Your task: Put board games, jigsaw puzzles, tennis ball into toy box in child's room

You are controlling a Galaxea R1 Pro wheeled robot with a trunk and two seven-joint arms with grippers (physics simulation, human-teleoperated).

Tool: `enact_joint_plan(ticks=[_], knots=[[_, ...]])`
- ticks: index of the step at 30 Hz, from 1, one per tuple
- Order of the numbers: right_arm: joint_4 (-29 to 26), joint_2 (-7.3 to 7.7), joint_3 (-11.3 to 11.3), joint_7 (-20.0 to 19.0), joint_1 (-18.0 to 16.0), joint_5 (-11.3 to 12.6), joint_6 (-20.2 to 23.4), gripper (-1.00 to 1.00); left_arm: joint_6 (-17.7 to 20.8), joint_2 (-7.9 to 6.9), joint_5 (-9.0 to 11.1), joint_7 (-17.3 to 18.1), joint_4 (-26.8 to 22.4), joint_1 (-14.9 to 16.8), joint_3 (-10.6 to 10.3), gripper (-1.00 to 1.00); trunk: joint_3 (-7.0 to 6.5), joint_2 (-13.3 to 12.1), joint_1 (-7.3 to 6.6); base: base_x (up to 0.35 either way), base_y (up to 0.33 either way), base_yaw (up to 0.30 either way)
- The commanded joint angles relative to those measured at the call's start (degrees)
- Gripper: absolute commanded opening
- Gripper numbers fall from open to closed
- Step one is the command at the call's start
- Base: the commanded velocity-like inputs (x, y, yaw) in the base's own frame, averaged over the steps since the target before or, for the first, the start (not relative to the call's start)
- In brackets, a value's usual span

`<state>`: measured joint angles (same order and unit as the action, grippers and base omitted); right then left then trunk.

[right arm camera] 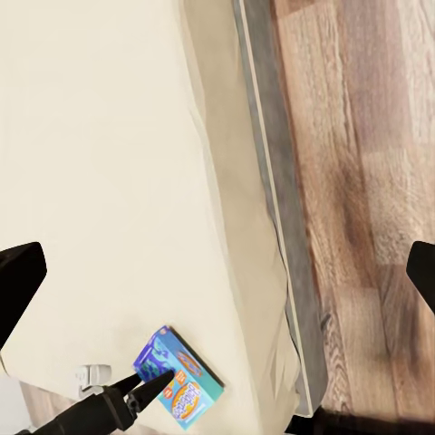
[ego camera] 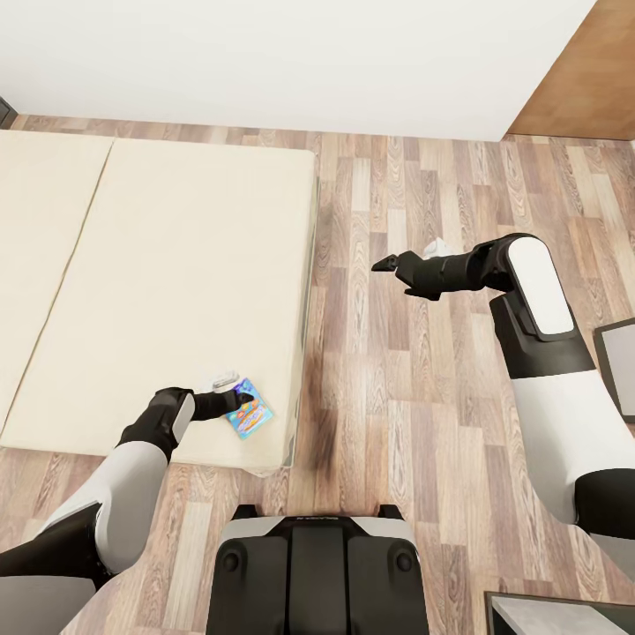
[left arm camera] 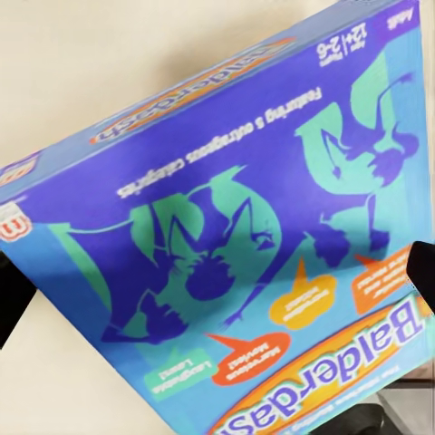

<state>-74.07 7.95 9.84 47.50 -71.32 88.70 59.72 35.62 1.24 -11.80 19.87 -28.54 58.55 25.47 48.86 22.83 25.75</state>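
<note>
A small blue board game (ego camera: 251,411) lies flat near the front right corner of the beige bed (ego camera: 176,265). My left gripper (ego camera: 231,401) hovers right over the box, open, its fingers spread to either side. In the left wrist view the blue printed board game (left arm camera: 227,208) sits close under the left gripper (left arm camera: 217,281), with one fingertip (left arm camera: 422,272) crossing its edge. My right gripper (ego camera: 381,264) hangs open in the air over the wood floor, right of the bed. Its wrist view looks down on the bed (right arm camera: 109,181), the board game (right arm camera: 186,385) and the left gripper (right arm camera: 149,385).
The bed's dark grey frame edge (right arm camera: 272,199) borders a strip of wood floor (ego camera: 406,370). A white wall (ego camera: 291,62) runs behind. Grey furniture corners show at the right edge (ego camera: 620,366) and the bottom right (ego camera: 564,617). My base (ego camera: 317,573) stands at the bed's front corner.
</note>
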Motion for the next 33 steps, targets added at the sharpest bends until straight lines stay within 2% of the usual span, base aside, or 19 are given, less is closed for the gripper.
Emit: enact_joint_plan(ticks=[1,14,23,33], knots=[[0.0,0.05,0.1,0.6,0.0,0.5,0.0,1.00,0.3,0.08,-0.6,0.5,-0.1,0.0,0.5,1.00,0.07,0.1,0.03,0.000,0.000,0.000],[0.0,0.05,0.1,0.6,0.0,0.5,0.0,1.00,0.2,0.07,-0.5,1.1,-0.1,0.1,0.5,1.00,0.07,0.1,0.03,0.000,0.000,0.000],[0.0,0.05,0.1,0.6,0.0,0.6,0.0,1.00,0.2,0.06,-0.5,4.6,-0.2,0.0,0.4,1.00,0.07,0.1,0.03,0.000,0.000,0.000],[0.1,0.04,0.1,0.6,-0.1,0.5,0.2,1.00,0.3,0.08,-0.5,5.2,-0.2,0.0,0.4,1.00,0.07,0.1,0.03,0.000,0.000,0.000]])
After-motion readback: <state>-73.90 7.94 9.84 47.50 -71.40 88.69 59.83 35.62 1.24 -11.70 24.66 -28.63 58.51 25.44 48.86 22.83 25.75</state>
